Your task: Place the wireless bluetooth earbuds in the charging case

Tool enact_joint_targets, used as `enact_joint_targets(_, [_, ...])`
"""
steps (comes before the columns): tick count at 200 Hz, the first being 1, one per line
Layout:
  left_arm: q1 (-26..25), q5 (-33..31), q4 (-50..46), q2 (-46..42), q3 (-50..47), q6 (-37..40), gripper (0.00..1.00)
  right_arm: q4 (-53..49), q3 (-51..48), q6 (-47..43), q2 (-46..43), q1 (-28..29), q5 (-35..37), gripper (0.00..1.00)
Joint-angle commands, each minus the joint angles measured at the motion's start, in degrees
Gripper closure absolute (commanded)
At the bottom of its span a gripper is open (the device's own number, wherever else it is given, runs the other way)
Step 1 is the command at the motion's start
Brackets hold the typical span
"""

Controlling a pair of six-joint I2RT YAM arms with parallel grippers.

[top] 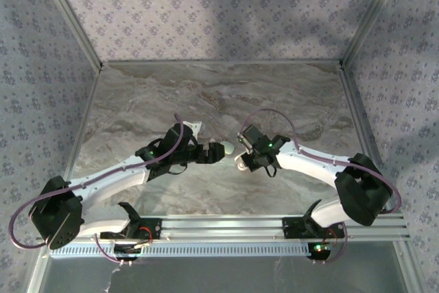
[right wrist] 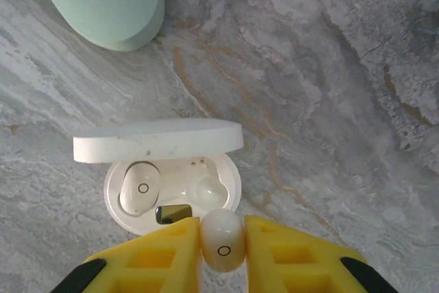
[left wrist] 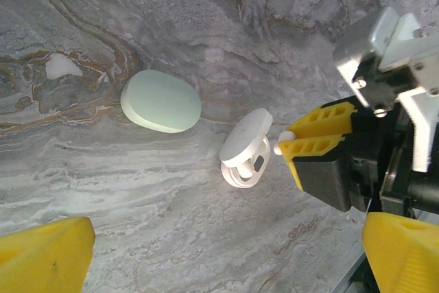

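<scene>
Barely beside charging case (right wrist: 158, 141) rim, right tool (right wrist: 221, 246) pinches earbud (right wrist: 223, 237).

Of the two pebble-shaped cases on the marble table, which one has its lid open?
The white round plastic case: its lid is raised and one white earbud sits inside. The pale green oval case beside it lies shut.

We're in a lab-type robot test booth: left arm (top: 113, 175) & right arm (top: 315, 160) bolted to an aluminium rail (top: 226, 223), marble-print tabletop (top: 206, 94), patterned wall panels (top: 206, 12) in metal framing (top: 68, 12)
</scene>
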Motion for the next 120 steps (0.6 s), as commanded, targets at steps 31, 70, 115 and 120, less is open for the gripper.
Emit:
enact_joint_targets(31, [-0.21, 0.79, 2.3, 1.01, 1.43, 0.68, 0.0, 0.96, 1.88, -1.39, 1.79, 0.29, 1.03, 0.77])
enact_joint_targets(70, [-0.2, 0.76, 2.22, 1.28, 1.46, 0.79, 0.0, 1.16, 1.81, -1.57, 2.58, 0.28, 0.9, 0.78])
enact_joint_targets(115, [-0.17, 0.79, 2.15, 1.58, 1.69, 0.89, 0.0, 1.35, 1.89, -1.63, 3.81, 0.34, 0.81, 0.77])
enact_joint_targets(120, [-0.15, 0.79, 2.17, 1.58, 1.65, 0.93, 0.0, 1.42, 1.86, -1.65, 3.91, 0.37, 0.85, 0.77])
